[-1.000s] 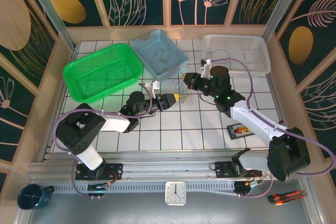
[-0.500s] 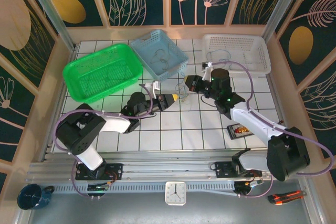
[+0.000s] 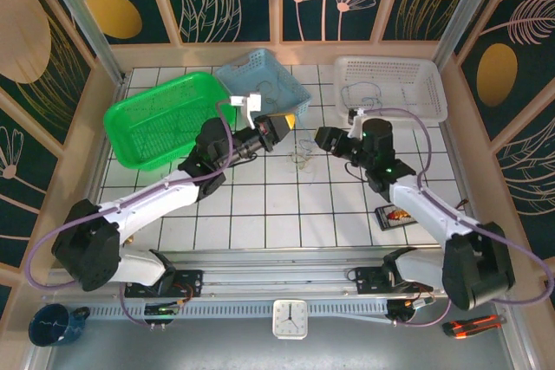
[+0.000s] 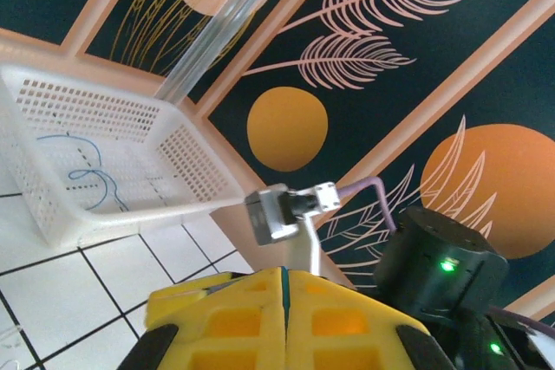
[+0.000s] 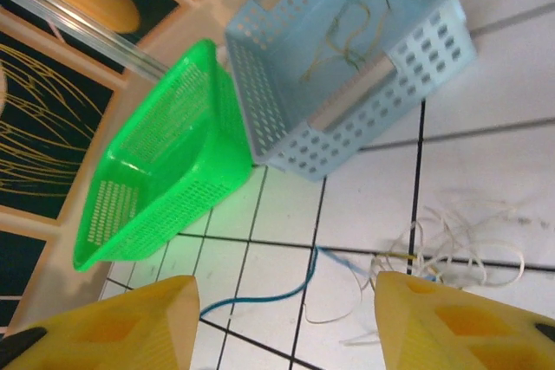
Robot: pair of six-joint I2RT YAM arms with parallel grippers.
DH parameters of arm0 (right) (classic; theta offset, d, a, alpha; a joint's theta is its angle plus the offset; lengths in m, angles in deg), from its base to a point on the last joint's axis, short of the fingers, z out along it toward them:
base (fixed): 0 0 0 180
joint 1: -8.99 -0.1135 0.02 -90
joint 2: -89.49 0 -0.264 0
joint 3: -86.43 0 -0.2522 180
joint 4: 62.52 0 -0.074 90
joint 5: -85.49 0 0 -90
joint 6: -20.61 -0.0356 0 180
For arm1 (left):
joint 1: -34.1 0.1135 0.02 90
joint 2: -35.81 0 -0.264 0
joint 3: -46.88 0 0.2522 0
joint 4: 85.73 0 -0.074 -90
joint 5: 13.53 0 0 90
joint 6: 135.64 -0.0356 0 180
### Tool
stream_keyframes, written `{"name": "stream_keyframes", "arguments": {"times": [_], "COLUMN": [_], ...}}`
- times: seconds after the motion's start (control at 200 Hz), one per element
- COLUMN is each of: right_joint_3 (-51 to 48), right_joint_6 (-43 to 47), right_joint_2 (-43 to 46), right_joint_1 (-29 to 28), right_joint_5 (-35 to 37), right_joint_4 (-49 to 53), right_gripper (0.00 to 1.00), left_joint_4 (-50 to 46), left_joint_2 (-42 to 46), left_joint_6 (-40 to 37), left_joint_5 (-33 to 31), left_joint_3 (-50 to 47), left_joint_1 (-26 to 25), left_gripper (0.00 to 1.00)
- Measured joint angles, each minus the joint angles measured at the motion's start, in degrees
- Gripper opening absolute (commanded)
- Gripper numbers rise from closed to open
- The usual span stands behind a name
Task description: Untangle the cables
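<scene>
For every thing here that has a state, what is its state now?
left claw, shut, holding the blue cable
right claw, open, nothing between its fingers
pale cables, tangled clump lying on the tiles
blue cable, held in the left claw, reaching the clump
blue basket, holds one thin looped cable
white basket, holds a thin blue wire
green basket, nothing seen inside

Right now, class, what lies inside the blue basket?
The blue basket holds a thin grey-brown cable looped on its floor. In the top view the left gripper covers its near side, so anything there is hidden.
</scene>
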Motion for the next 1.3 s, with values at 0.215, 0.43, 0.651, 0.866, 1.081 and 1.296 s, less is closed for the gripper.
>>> {"name": "stream_keyframes", "arguments": {"times": [0.215, 0.43, 0.651, 0.866, 1.081, 1.296], "right_joint_3": [0.0, 2.5, 7.4, 10.8, 12.8, 16.7], "right_joint_6": [5.6, 11.6, 17.0, 20.6, 21.7, 21.4], "right_joint_2": [11.5, 14.5, 10.1, 4.3, -0.2, -1.4], "right_joint_1": [1.2, 1.3, -2.3, -6.5, -7.0, -7.0], "right_joint_5": [2.0, -0.8, -2.2, -1.0, 3.1, 4.5], "right_joint_4": [2.0, 2.1, 2.2, 2.9, 2.4, 3.0], "right_gripper": [0.64, 0.66, 0.66, 0.67, 0.09, 0.0], "left_joint_4": [-9.5, -15.2, -18.9, -20.3, -20.7, -19.1], "left_joint_2": [-0.5, -1.7, -3.1, -3.5, -3.5, -2.2], "left_joint_6": [-3.1, -5.5, -6.6, -7.0, -7.0, -7.4], "left_joint_5": [1.0, 2.5, 4.5, 5.8, 7.1, 6.8], "left_joint_3": [7.5, 12.2, 15.8, 17.8, 18.0, 15.6], "left_joint_1": [0.0, 0.0, 0.0, 0.0, 0.0, 0.0], "left_gripper": [0.0, 0.0, 0.0, 0.0, 0.0, 0.5]}}
